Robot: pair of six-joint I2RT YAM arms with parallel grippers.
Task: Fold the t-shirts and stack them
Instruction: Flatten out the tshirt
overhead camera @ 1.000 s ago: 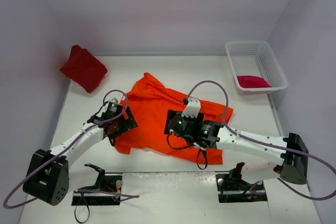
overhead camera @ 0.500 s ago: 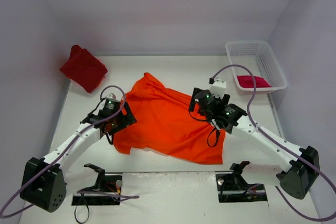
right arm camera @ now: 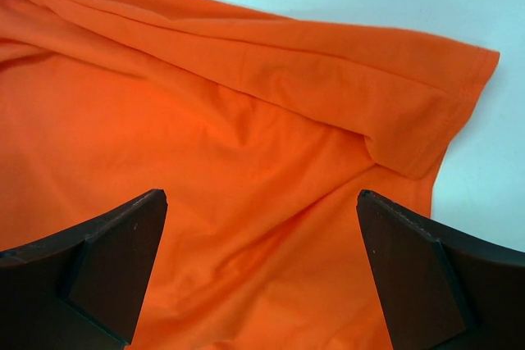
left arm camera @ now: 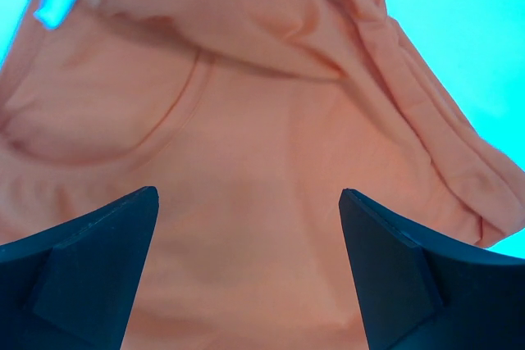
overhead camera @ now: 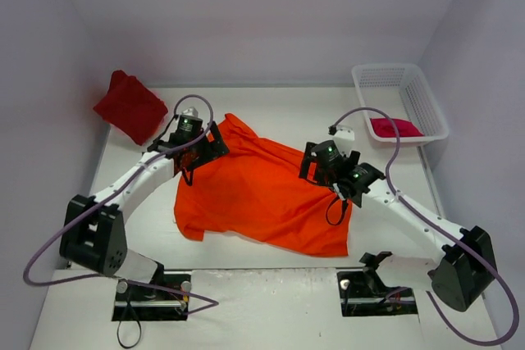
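Note:
The bright orange t-shirt point(overhead camera: 262, 194) lies spread and wrinkled in the middle of the table. My left gripper point(overhead camera: 213, 143) hovers open over its far left corner; the left wrist view shows the collar seam point(left arm camera: 176, 120) ahead of the wide-apart fingers point(left arm camera: 248, 196), which hold nothing. Over the shirt's right edge my right gripper point(overhead camera: 317, 171) is also open and empty point(right arm camera: 262, 196), with a sleeve point(right arm camera: 426, 120) ahead of it. A dark red t-shirt point(overhead camera: 130, 106) lies folded at the far left. The crimson-pink one point(overhead camera: 395, 127) sits in the basket.
A white mesh basket point(overhead camera: 426, 100) stands at the far right corner by the wall. Grey walls close in the table on the left, back and right. Two black mounts point(overhead camera: 156, 284) point(overhead camera: 373, 284) sit at the near edge.
My left arm swung toward the back, from the shirt's left edge to its far left corner. My right arm moved from the shirt's middle to its right edge. Both grippers stayed open.

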